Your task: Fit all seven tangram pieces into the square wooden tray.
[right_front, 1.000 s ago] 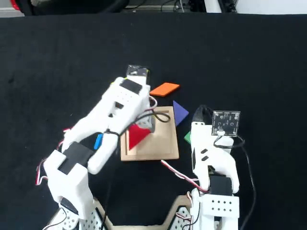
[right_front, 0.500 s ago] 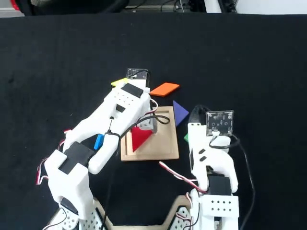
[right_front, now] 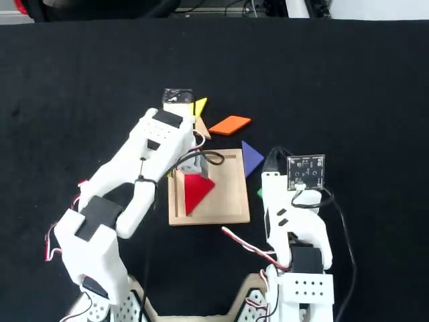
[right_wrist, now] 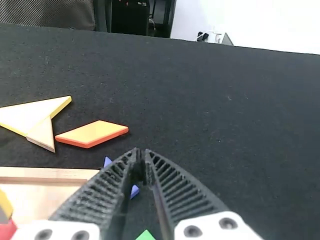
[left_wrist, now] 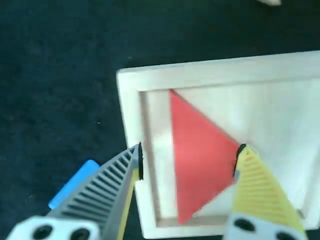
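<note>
The square wooden tray [right_front: 228, 201] lies mid-table with a red triangle [right_front: 194, 190] flat near its left inner wall. My left gripper [right_front: 190, 168] hovers over the tray's far left corner. In the left wrist view it [left_wrist: 190, 157] is open, its fingers straddling the red triangle [left_wrist: 197, 155] inside the tray [left_wrist: 210, 75]. My right gripper [right_front: 271, 161] is shut and empty just right of the tray, near the blue triangle [right_front: 251, 157] and the green piece [right_front: 261, 193]. A light blue piece [left_wrist: 75, 182] lies outside the tray's left wall.
Beyond the tray lie a yellow triangle [right_front: 199, 106], a pale wooden triangle [right_front: 202, 129] and an orange parallelogram [right_front: 230, 124]. The right wrist view shows the parallelogram [right_wrist: 92, 134] and the pale triangle [right_wrist: 42, 137] ahead of my right gripper [right_wrist: 140, 155]. Black cloth covers the table.
My left arm has swung left and away, uncovering the yellow triangle and more of the red triangle, which now lies squarer to the tray's left wall. The right arm barely shifted.
</note>
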{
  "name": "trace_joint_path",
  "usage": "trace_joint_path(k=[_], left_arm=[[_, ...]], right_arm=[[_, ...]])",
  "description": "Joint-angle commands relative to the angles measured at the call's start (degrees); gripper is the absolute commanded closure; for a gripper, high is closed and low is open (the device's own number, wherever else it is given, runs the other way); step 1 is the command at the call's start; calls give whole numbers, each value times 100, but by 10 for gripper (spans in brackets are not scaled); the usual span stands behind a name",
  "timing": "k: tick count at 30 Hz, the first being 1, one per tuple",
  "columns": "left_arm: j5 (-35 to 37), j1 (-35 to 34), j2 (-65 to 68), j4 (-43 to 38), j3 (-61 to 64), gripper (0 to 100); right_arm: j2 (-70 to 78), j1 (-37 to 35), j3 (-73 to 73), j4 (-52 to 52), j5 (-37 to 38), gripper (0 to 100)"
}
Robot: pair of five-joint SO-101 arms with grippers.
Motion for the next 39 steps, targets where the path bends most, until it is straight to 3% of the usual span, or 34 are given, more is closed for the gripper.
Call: trace_joint_path(k=[1,4,8,11,17,22,28,39], left_arm=[[-97,655,-862,79,-171,722],[-97,980,-1116,35,-92,778],[-53,1165,-809,-624,277,830],[-53,1253,-334,-1046,365,853],[-53,1552,352,-1029,127,859],[-105,1525,343,-475,101,859],[-747,1024,114,-88,110,859],[-1125,233,-316,-229,110,859]], right_arm=[[4,-26,-110,-141,53,986],[4,457,-224,-149,-79,986],[4,958,-303,-149,-1002,986],[4,949,-303,-149,-897,986],[4,712,-277,-149,-818,985],[4,686,-268,-149,-818,984],[4,677,-268,-149,-818,984],[4,273,-163,-141,-220,986]])
